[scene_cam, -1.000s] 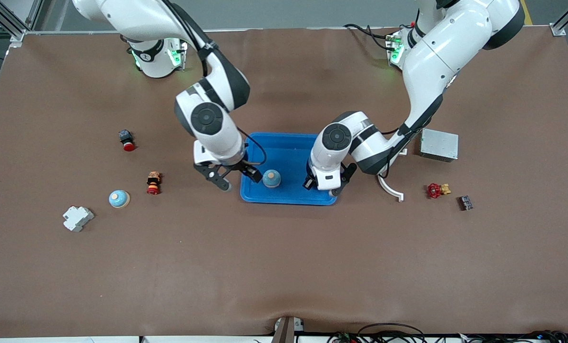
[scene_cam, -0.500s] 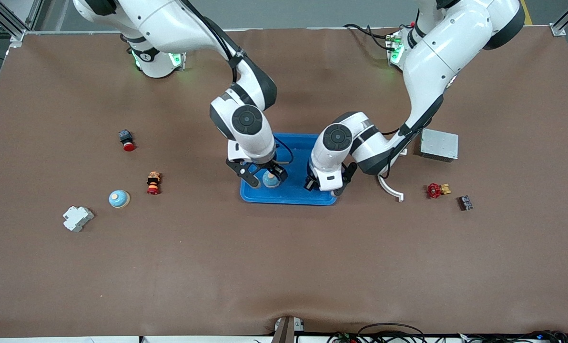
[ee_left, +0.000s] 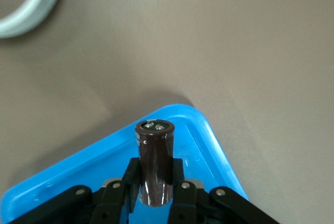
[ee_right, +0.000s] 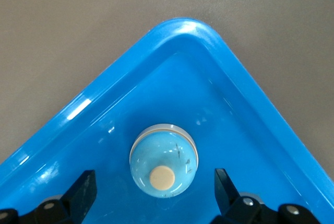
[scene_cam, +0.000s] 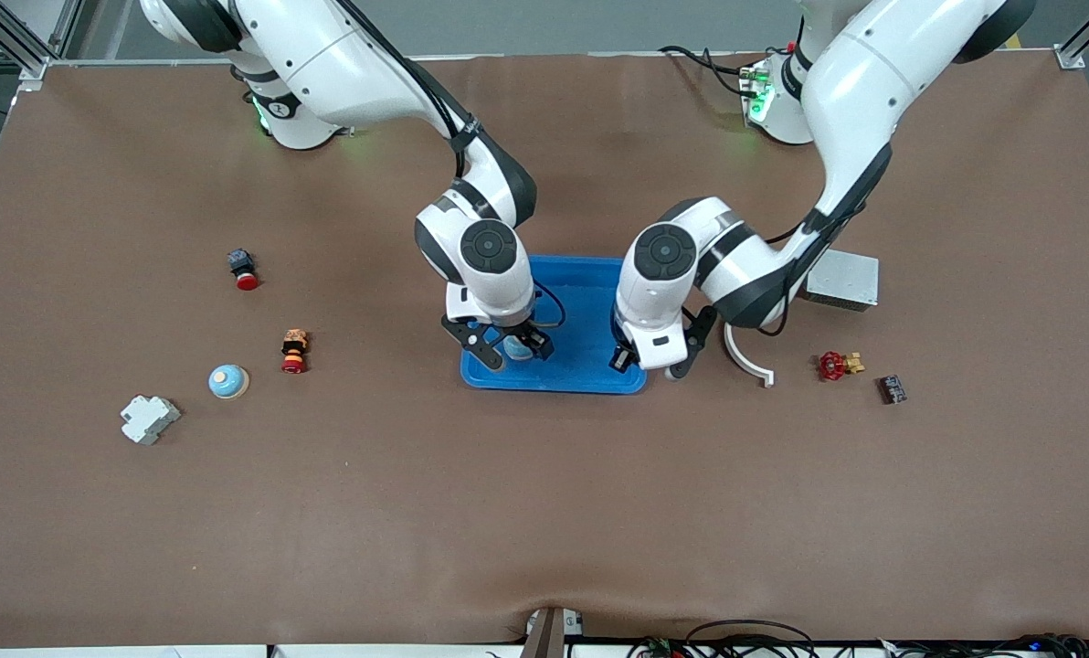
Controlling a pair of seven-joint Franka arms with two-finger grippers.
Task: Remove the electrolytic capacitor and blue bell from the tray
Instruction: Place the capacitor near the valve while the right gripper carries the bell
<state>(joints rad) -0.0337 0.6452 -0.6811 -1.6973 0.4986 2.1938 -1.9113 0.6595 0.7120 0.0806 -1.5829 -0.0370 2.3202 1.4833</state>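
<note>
Nearest the front camera among the loose parts, a white plastic block lies toward the right arm's end of the table, with a second blue bell just beside it and a little farther from the camera, then a small red and orange figure and, farther still, a red-capped button. Toward the left arm's end sit a small dark block, a red valve handle, a curved white strip and, farthest from the camera, a grey metal box.

At mid-table lies a blue tray. The right gripper hangs low over the tray corner nearest the camera on the right arm's side, jaws spread wide on either side of a blue bell without touching it. The bell sits upright on the tray floor, dome up, its tan button pointing straight up at the wrist camera.

The left gripper is over the tray's other near corner, at its rim. Its jaws are clamped on a dark brown capacitor, a short cylinder whose long axis runs out along the fingers, away from the wrist; its flat end with two small metal terminals faces back up toward the wrist camera. No writing can be read on the capacitor's sleeve, the bell or the tray.
</note>
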